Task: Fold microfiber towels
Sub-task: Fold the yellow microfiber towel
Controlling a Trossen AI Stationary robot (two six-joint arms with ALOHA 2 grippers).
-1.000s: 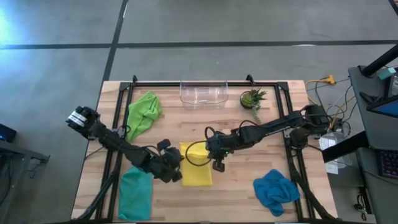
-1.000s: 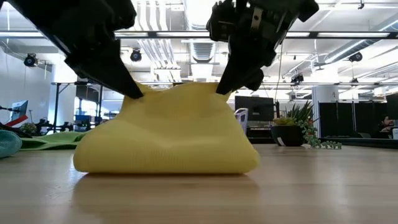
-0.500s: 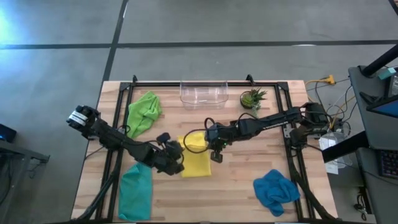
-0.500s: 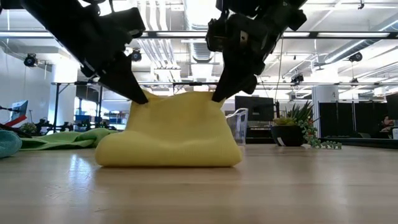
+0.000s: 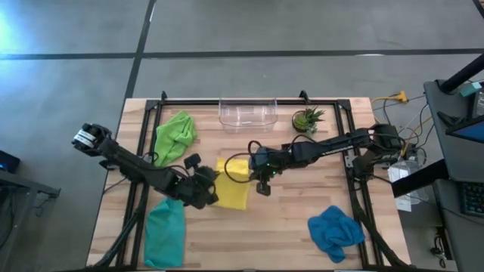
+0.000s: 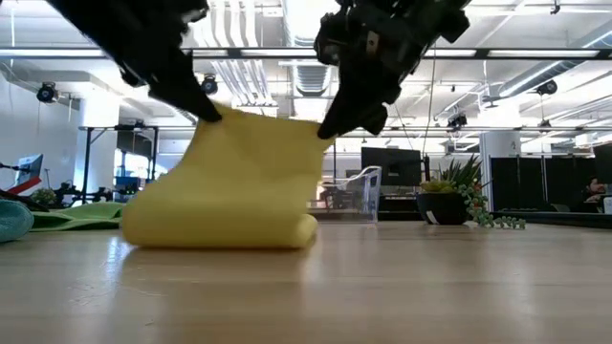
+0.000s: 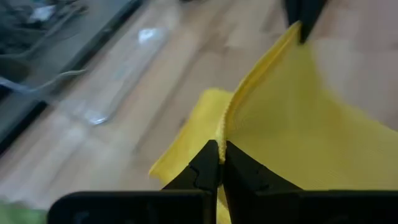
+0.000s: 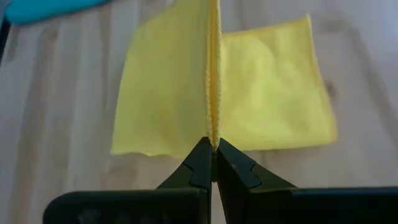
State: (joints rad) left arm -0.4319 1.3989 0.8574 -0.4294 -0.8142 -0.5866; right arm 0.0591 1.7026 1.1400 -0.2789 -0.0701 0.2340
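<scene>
Yellow towel: the soft yellow microfiber towel (image 5: pixel 234 186) sits at mid-table, its upper edge lifted off the wood and its lower part lying flat in a fold (image 6: pixel 225 182).
Long axis: the raised edge runs across the table, from left gripper to right gripper; the cloth slopes down from it toward the near side.
Left gripper: the left gripper (image 5: pixel 204 183) has its fingers pinched tight on the edge's left corner (image 7: pixel 219 163).
Right gripper: the right gripper (image 5: pixel 261 170) is clamped on the opposite corner (image 8: pixel 212 155).
Table: light wooden tabletop (image 5: pixel 287 219).
Other towels: crumpled lime green towel (image 5: pixel 175 136) far left; teal towel (image 5: pixel 164 233) near left; rumpled blue towel (image 5: pixel 336 230) near right.
Far edge: clear plastic bin (image 5: pixel 247 112) beside small green potted plant (image 5: pixel 307 119).
</scene>
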